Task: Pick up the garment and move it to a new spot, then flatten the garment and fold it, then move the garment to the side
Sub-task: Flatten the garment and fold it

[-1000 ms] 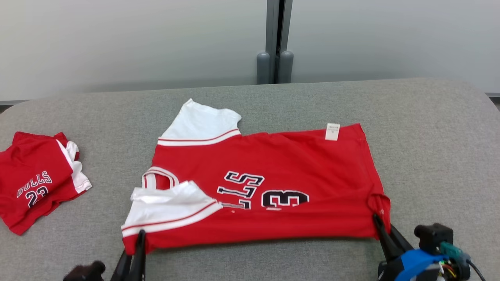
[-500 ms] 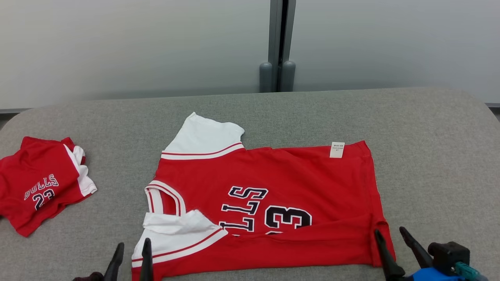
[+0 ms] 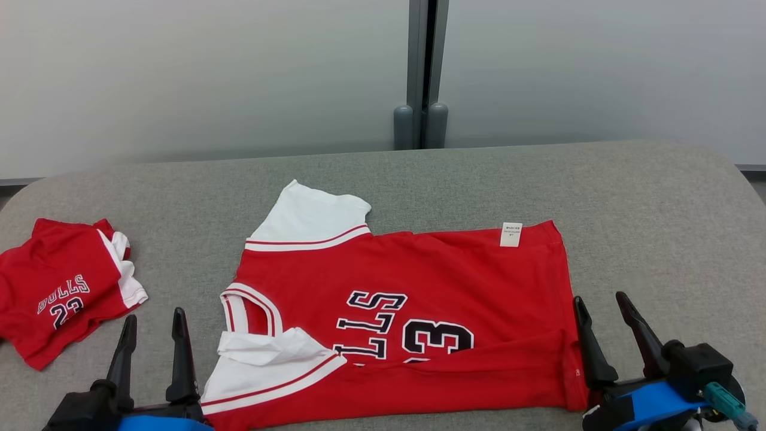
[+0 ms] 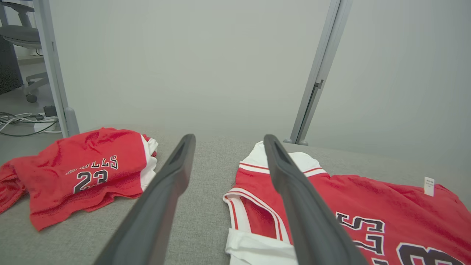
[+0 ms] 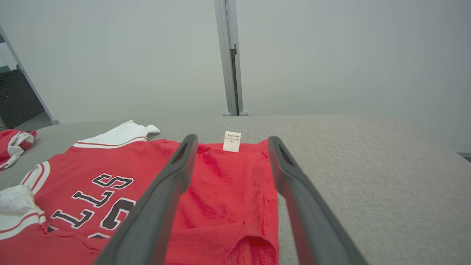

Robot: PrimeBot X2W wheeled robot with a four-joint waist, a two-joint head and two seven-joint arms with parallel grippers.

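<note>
While left end effector [image 3: 154, 314] and right end effector [image 3: 599, 296] gape empty, the garment [image 3: 419, 269] half-hides its lettering.

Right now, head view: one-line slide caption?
Open left gripper and right gripper flank a partly folded red Bulls jersey on a grey table; second jersey at left.

The folded-over near strip of the red jersey [image 3: 407, 263] covers part of its black lettering and number, and the print on the white tag [image 3: 510, 234] at its far edge is too small to read. The second red garment [image 3: 57, 293], near the left edge of the table [image 3: 658, 209], is cut by the head view's left border. That view's bottom border cuts off the bodies of the left gripper [image 3: 154, 314] and the right gripper [image 3: 599, 296], along with the table's near edge.
</note>
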